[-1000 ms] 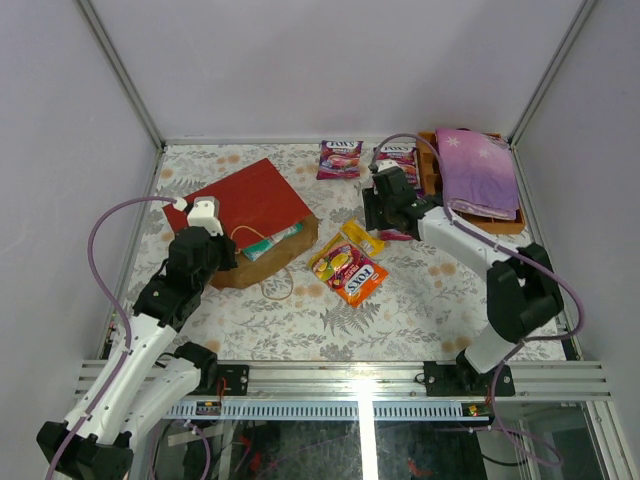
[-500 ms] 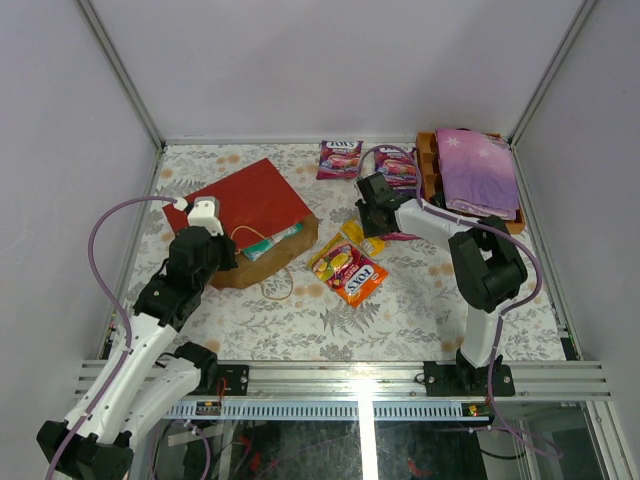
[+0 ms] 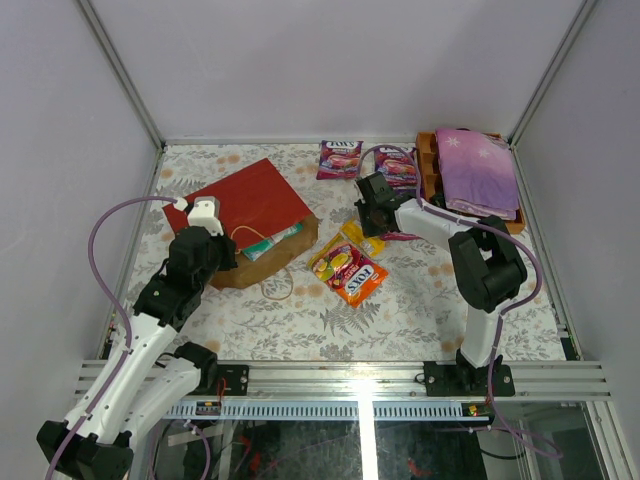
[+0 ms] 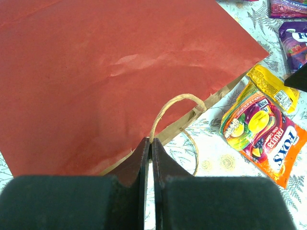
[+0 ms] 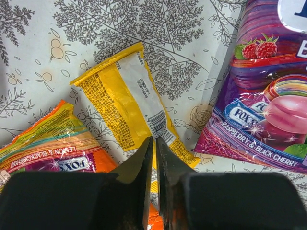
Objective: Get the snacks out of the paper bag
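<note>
The red paper bag lies on its side, mouth toward the table's middle; it fills the left wrist view. My left gripper is shut on its beige cord handle. A green-white pouch pokes out of the mouth. The yellow bar and an orange pouch lie outside the bag. My right gripper is shut and empty just above the yellow bar, between the orange pouch and a purple pouch.
Two more purple pouches lie at the back. A brown wooden tray holding a folded purple cloth stands at the back right. The second cord handle lies on the table by the bag's mouth.
My right arm has swung its elbow inward and its gripper has moved down toward the yellow bar; it has barely moved in the last half second. The left arm and bag have stayed still.
</note>
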`<action>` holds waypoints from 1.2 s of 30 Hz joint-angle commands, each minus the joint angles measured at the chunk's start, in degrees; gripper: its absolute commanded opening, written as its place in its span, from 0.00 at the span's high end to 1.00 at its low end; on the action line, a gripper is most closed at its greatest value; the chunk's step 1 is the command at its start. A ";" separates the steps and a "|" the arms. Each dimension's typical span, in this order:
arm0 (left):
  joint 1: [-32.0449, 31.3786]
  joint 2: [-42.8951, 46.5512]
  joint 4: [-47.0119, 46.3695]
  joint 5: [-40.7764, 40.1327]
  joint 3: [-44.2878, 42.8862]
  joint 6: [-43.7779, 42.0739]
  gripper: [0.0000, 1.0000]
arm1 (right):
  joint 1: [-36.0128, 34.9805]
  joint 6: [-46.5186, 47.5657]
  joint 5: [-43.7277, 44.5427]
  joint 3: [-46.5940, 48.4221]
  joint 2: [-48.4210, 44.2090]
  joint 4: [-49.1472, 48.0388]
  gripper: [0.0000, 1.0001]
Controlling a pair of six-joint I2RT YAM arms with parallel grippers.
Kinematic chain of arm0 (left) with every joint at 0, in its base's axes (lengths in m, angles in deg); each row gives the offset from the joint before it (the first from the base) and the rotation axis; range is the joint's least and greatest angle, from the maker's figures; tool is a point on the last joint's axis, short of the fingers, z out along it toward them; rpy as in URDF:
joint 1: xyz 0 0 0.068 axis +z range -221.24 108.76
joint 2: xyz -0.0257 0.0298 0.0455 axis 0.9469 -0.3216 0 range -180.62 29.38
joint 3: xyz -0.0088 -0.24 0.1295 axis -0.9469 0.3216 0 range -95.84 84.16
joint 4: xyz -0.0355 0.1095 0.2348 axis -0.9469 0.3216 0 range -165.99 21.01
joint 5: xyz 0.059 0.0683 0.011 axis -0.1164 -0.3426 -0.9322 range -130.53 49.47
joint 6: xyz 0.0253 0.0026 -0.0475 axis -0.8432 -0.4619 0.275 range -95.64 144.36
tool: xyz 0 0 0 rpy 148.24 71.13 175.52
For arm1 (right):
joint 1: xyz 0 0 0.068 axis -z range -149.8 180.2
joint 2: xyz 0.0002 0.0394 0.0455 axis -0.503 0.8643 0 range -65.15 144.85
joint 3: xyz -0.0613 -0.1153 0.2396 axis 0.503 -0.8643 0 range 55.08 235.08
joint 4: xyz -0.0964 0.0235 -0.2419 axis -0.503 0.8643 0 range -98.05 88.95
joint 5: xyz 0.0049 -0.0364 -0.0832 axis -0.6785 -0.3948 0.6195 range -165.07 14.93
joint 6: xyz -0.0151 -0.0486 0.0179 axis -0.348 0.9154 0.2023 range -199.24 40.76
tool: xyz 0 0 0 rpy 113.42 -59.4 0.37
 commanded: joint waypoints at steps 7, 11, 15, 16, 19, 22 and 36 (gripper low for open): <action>0.35 0.20 -2.02 0.93 0.04 0.11 1.00 | 0.19 0.73 -1.98 1.35 0.14 -0.71 0.71; 0.33 0.08 -2.03 0.94 0.02 0.11 1.00 | 0.18 0.71 -2.52 0.97 0.22 -1.15 0.64; 0.41 0.13 -2.06 0.99 0.02 0.11 1.00 | 0.17 0.73 -3.29 0.93 0.53 -1.25 0.64; 0.31 0.14 -2.03 0.99 0.01 0.11 1.00 | 0.18 0.73 -3.45 0.91 0.64 -1.22 0.65; 0.34 0.13 -2.04 1.06 0.03 0.12 1.00 | 0.18 0.77 -3.93 0.74 1.03 -1.23 0.65; 0.32 0.05 -2.02 0.96 0.01 0.11 1.00 | 0.18 0.67 -4.16 0.48 1.33 -1.30 0.68; 0.38 0.15 -2.03 1.04 0.19 0.11 1.00 | 0.18 0.82 -4.26 -0.43 1.16 -1.46 1.00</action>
